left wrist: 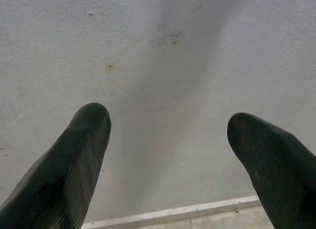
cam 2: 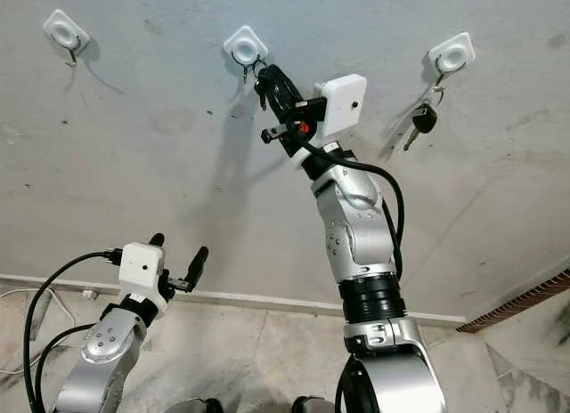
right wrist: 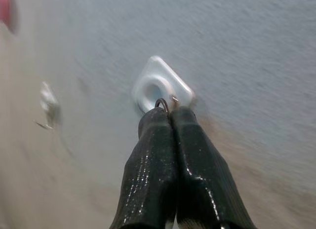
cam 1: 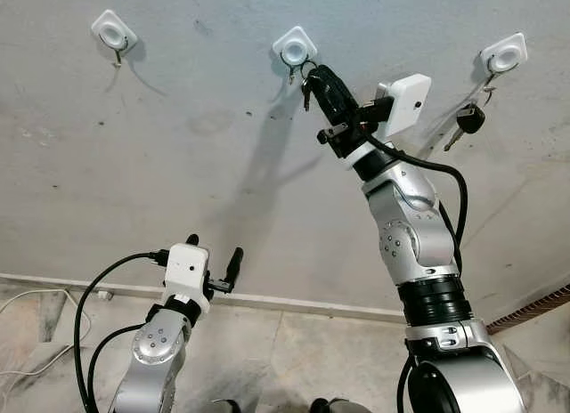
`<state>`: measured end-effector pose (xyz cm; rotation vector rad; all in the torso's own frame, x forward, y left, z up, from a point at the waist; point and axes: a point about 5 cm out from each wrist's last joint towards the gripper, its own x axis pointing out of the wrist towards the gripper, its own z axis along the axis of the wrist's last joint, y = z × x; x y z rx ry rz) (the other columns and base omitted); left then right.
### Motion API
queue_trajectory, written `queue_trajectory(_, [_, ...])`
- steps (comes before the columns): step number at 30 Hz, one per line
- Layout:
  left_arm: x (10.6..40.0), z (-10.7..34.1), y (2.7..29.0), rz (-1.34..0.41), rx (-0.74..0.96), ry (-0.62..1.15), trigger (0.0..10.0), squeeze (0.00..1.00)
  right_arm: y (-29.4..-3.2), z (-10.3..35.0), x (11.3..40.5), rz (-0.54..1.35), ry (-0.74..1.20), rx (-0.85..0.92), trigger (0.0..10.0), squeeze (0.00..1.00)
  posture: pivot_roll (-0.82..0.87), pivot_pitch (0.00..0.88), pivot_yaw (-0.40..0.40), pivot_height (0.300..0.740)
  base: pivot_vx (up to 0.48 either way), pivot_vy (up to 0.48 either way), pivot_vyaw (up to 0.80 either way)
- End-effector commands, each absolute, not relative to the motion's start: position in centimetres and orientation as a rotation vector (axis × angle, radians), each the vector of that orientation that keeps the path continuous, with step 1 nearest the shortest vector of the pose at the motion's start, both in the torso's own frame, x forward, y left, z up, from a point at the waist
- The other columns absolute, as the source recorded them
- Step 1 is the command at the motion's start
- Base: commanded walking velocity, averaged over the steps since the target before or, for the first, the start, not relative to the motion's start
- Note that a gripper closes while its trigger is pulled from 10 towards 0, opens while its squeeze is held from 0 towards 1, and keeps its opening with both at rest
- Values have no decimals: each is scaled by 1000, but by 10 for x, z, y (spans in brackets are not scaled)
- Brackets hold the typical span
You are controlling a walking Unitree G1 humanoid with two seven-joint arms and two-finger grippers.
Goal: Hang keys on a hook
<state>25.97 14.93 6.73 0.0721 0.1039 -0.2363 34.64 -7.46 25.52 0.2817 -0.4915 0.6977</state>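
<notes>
Keys (cam 1: 305, 91) pinched in my right pincer (right wrist: 170, 110) touch the middle hook (cam 1: 293, 50); left pincer (left wrist: 168, 140) gapes open, low.

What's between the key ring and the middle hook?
Nothing visible. The right gripper holds the key ring right at the middle hook; the wall around it is bare. Another key hangs apart, on the right hook.

Rough matt grey plaster wall (cam 1: 178, 164); glossy white plastic square hook (cam 1: 294, 46); thin metal key ring (right wrist: 162, 103); ribbed black rubbery fingers (right wrist: 148, 179).
</notes>
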Motion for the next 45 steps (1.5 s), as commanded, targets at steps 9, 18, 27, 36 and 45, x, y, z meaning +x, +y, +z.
queue_trajectory(9, [256, 61, 148, -235, 62, 137, 10000, 0, -60, 256, 324, 921, -467, 319, 10000, 0, 48, 173, 8, 740, 0, 0, 0])
queue_trajectory(18, [256, 60, 147, -238, 62, 140, 10000, 0, -63, 251, 333, 883, -429, 328, 10000, 0, 50, 178, 7, 740, 0, 0, 0])
queue_trajectory(27, [253, 60, 149, -235, 62, 145, 10000, 0, -57, 260, 343, 904, -439, 330, 10000, 0, 66, 190, 4, 740, 0, 0, 0])
queue_trajectory(36, [248, 59, 154, -222, 66, 155, 10000, 0, -62, 264, 350, 891, -447, 326, 10000, 0, 86, 197, 7, 740, 0, 0, 0])
queue_trajectory(45, [247, 59, 155, -219, 70, 157, 10000, 0, -71, 269, 353, 868, -476, 348, 10000, 0, 84, 194, 11, 740, 0, 0, 0])
